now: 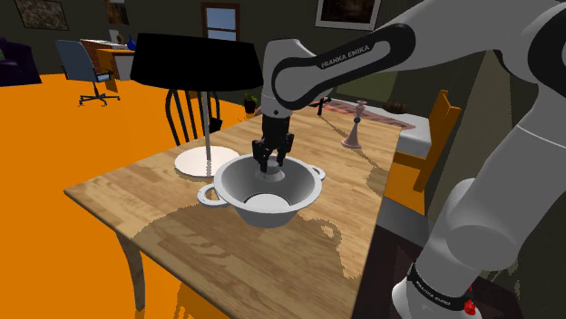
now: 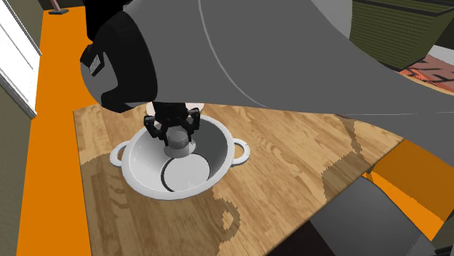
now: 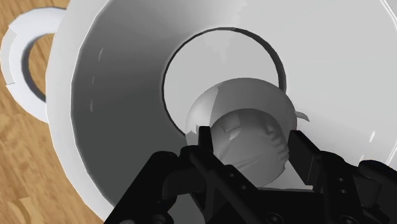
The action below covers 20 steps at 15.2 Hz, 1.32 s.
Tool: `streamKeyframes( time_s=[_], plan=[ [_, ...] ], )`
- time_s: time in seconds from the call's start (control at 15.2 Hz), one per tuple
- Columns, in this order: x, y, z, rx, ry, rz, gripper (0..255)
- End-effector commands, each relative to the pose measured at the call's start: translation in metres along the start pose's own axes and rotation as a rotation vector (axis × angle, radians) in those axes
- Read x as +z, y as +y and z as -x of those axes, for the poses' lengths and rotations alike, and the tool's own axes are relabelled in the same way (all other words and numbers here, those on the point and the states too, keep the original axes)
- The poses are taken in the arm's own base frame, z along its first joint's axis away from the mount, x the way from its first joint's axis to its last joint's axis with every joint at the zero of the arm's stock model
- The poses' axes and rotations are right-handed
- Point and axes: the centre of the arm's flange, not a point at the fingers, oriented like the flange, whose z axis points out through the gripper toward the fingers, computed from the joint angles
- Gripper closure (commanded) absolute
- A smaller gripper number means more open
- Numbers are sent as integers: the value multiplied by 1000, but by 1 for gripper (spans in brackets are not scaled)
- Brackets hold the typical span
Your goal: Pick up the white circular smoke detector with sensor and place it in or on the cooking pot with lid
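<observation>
Gripper (image 3: pixel 249 137), all black w/ two fingers, is clamped on a small round pale-grey smoke detector (image 2: pixel 178 149); one finger (image 3: pixel 203 143) presses each side of it. Detector hangs inside a white, bowl-shaped cooking pot (image 1: pixel 240 181) w/ two loop handles, above the flat white bottom and nearer the pot's far wall in the shoulder view. Can't tell whether it touches the pot. White arm w/ dark joints (image 1: pixel 345 59) comes down to it from the shoulder view's upper right.

Pot stands on a light wooden table (image 1: pixel 145 195), approx. mid-table. Just beyond the pot sits the white round base (image 1: pixel 195 161) of a lamp w/ thin pole and wide black shade (image 1: pixel 190 59). A pinkish candlestick-like piece (image 1: pixel 352 134) stands further along the table, toward the shoulder view's right. An orange chair (image 1: pixel 434 136) is at that edge; a dark spindle-back chair (image 1: pixel 186 113) is behind the lamp.

Orange floor (image 1: pixel 54 118) spreads beyond, w/ a blue office chair (image 1: pixel 88 68) far off.
</observation>
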Motion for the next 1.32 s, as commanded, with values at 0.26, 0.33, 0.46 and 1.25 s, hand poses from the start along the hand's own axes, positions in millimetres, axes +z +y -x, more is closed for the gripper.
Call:
streamKeyframes(
  time_s=[0.26, 0.33, 0.46, 1.25],
  plan=[
    [0, 0, 0, 0, 0, 0, 0],
    [0, 0, 0, 0, 0, 0, 0],
    [0, 0, 0, 0, 0, 0, 0],
    [-50, 0, 0, 0, 0, 0, 0]
  ],
)
